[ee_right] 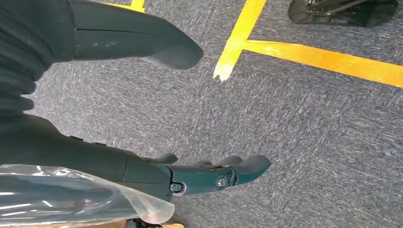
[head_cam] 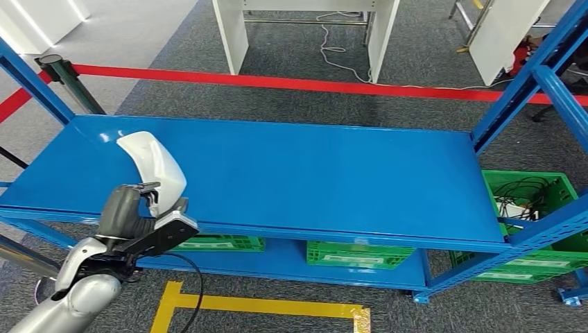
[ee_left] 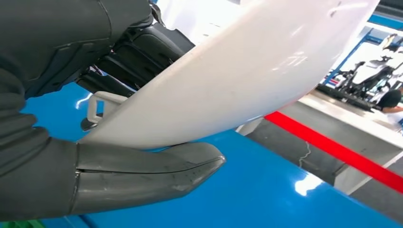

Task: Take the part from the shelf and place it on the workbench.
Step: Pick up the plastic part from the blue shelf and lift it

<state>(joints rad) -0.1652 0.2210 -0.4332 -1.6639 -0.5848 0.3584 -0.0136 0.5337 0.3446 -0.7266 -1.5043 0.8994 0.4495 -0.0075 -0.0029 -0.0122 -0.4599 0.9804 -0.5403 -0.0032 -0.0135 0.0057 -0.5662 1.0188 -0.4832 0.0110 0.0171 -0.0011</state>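
Item: white curved part [head_cam: 154,166], one piece, at the left front of the blue shelf [head_cam: 312,180]; whether its lower edge touches the deck or is just clear of it cannot be told. Holder: left hand [head_cam: 139,215], thumb [ee_left: 142,175] under the shell and dark fingers [ee_left: 138,52] over its upper face, so the part is pinched near one end with most of its length unsupported. Right hand [ee_right: 157,109]: hanging over grey carpet with yellow floor tape [ee_right: 304,54], fingers spread, holding nothing. Below the deck: green crates [head_cam: 357,253]. Workbench: not identifiable here. Risks, as judged: the smooth glossy shell may pivot or slide out of the end pinch when the arm swings; the free end may strike the shelf's blue upright [head_cam: 35,87] on withdrawal.
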